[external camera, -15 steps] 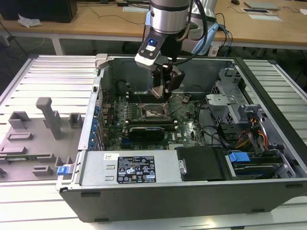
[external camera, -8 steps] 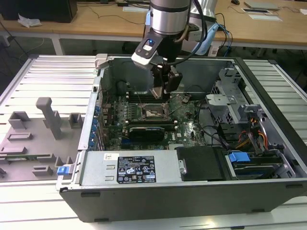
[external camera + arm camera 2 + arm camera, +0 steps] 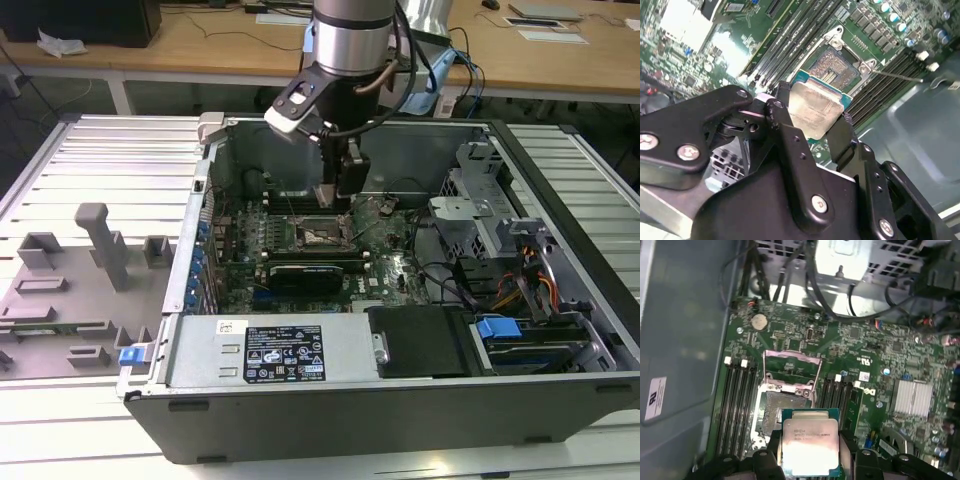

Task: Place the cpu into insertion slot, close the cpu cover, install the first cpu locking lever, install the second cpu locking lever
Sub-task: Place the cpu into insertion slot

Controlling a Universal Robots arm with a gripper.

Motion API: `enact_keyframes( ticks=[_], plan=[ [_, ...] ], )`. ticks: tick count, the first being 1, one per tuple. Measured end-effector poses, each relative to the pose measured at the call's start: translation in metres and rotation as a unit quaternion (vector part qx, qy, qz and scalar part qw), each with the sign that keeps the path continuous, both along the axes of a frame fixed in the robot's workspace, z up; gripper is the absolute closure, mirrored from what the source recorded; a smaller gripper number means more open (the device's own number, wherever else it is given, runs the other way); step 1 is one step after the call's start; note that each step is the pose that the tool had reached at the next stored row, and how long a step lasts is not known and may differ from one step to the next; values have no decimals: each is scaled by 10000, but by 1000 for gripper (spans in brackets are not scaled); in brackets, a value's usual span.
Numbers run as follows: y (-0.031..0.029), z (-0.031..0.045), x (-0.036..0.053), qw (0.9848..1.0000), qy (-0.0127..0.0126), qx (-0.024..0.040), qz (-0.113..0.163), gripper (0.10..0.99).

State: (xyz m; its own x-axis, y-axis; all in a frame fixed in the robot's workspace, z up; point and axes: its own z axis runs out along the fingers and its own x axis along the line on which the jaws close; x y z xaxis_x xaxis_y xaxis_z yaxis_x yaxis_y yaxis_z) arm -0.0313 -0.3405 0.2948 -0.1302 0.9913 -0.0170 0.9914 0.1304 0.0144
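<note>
Tool: the black 2-fingered tool [image 3: 810, 457] on the silver arm [image 3: 350, 40] was clenched on the small, flat, square, silver-grey-topped cpu [image 3: 811, 442], with 1 finger [image 3: 787, 140] on each of 2 opposite edges.
Cpu: it was held in the air above the green circuit board [image 3: 865, 350], near the slot but apart from it and not seated; its green underside edge showed in both wrist views.
Insertion slot: the small square dark-framed insertion slot [image 3: 771, 410] lay uncovered, its shiny tan contact centre bare, between 2 banks of long black memory slots [image 3: 737, 400].
Cpu cover: the thin silvery metal cpu cover [image 3: 791, 366], a frame with a square window, stood hinged up at 1 edge of the slot.
Lever: in the second wrist view a thin silvery wire lever [image 3: 897, 76] ran out from a corner of the slot beside the memory slots.
Case: the open dark-grey computer case [image 3: 400, 425] lay on its side on the slatted silver worktop [image 3: 80, 160].
Exterior view: the tool hung over the far middle of the board, just beyond the slot.
Exterior view's left: grey plastic fixture blocks [image 3: 100, 245] sat on the worktop, well apart from the case's board.
</note>
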Motion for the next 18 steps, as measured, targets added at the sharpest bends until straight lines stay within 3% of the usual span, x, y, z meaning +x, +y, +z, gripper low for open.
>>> enact_keyframes(
  ticks=[2,3,4,7,8,12,15,18],
  plan=[
    [0,-9,0,9999,-3,1,-118,545],
    [0,-14,-1,9999,-17,1,-152,545],
    [0,-18,-2,9999,-34,0,-165,545],
    [2,-34,-8,9998,-124,2,-167,545],
    [2,-42,-11,9997,-137,3,-177,545],
    [6,-68,-13,9992,-147,-6,-361,545],
    [62,-83,-15,9992,-159,-5,-367,545],
    [64,-104,-34,9989,-281,0,-373,545]
  ],
)
